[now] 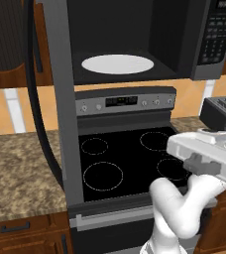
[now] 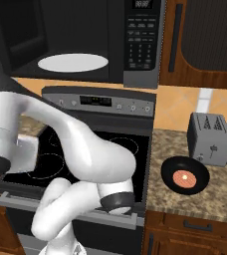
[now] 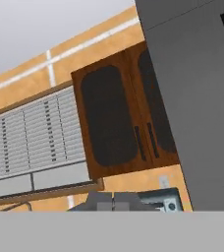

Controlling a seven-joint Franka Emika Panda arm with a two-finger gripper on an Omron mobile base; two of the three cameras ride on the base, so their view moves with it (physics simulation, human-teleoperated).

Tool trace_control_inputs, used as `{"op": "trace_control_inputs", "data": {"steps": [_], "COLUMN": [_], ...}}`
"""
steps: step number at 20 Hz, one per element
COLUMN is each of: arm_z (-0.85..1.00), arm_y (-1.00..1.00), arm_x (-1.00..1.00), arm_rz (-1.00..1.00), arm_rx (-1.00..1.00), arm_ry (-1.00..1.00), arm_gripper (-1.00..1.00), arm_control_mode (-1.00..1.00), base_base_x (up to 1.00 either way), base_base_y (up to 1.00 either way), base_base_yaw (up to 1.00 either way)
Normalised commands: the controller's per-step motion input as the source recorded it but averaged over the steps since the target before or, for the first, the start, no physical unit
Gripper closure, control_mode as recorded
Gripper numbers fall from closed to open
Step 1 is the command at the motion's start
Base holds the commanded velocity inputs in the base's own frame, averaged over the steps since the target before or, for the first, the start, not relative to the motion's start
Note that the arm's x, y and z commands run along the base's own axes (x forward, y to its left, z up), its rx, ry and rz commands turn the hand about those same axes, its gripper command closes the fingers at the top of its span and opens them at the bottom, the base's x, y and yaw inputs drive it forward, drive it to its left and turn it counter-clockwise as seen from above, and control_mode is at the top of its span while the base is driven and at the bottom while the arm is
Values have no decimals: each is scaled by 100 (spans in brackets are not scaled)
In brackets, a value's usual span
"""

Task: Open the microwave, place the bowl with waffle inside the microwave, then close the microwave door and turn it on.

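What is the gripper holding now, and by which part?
Nothing: the fingers are empty. The bowl with the waffle sits on the counter beside the toaster, untouched.

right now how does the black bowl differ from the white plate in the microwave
The bowl is black, small, and sits on the granite counter holding the waffle. The turntable plate is white, much wider and flat, and lies bare inside the open microwave. Both are round.

A home kitchen: a microwave hangs at 12 o'clock above a stove; a toaster sits at 3 o'clock on the speckled counter; wooden cabinets line the wall.
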Motion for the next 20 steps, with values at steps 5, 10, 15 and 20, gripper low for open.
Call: {"op": "trace_control_inputs", "data": {"steps": [5, 10, 15, 20], "arm_z": [-34, 13, 47, 23], "arm_y": [-100, -39, -54, -78], "arm_x": [1, 32, 41, 39], "arm_rz": [-47, -39, -19, 0], "arm_rx": [28, 17, 27, 50], "arm_ry": [0, -2, 15, 39], "arm_gripper": [100, 100, 100, 100], "arm_control_mode": [-100, -100, -100, -100], "base_base_x": [0, 0, 0, 0], "base_base_y": [0, 0, 0, 0], "base_base_yaw": [0, 0, 0, 0]}}
